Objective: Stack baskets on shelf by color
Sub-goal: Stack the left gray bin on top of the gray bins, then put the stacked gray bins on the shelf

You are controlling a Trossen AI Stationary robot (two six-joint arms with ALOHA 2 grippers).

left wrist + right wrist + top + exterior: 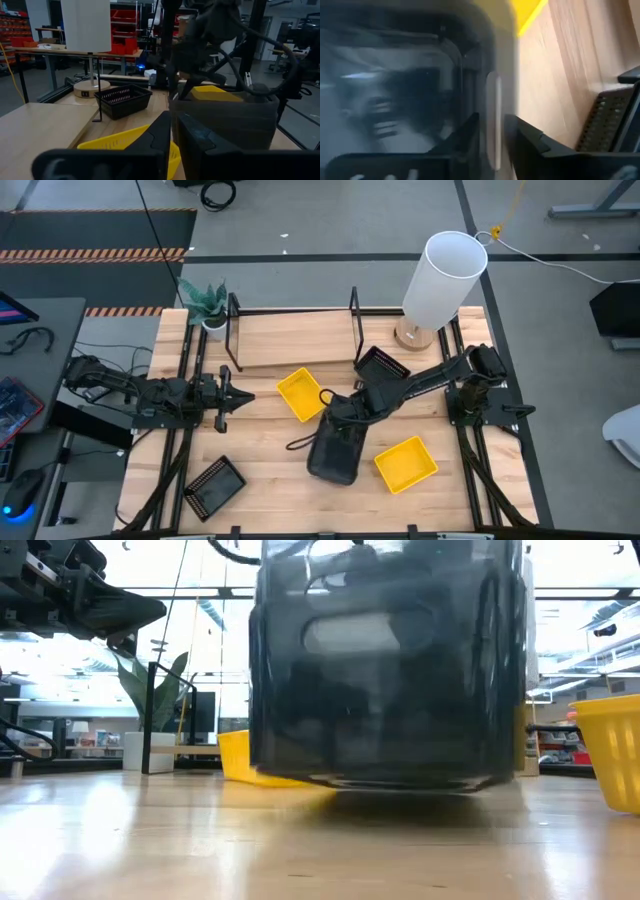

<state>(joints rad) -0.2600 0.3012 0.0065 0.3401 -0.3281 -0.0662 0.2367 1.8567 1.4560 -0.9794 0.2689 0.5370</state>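
My right gripper point(342, 417) is shut on a solid dark grey basket point(335, 452) at mid-table; the basket fills the low view point(385, 670). Two yellow baskets lie on the table, one point(299, 394) before the shelf and one point(405, 463) near the front right. One black mesh basket point(380, 365) lies beside the shelf's right end and another point(214, 486) at the front left. The shelf point(295, 338) stands at the far edge. My left gripper point(238, 396) is shut and empty at the table's left. My right gripper pinches the grey basket's far short wall point(492, 107), one finger point(467, 137) inside the basket and the other finger point(522, 137) outside. The fingers come slanting down from the table's far right. The basket hangs below them, lifted clear of the table point(320, 840).
A white cylinder lamp point(445, 275) stands at the far right and a small potted plant point(205, 305) at the far left. Black rails run along both table sides. Bare wood shows between the left arm and the grey basket.
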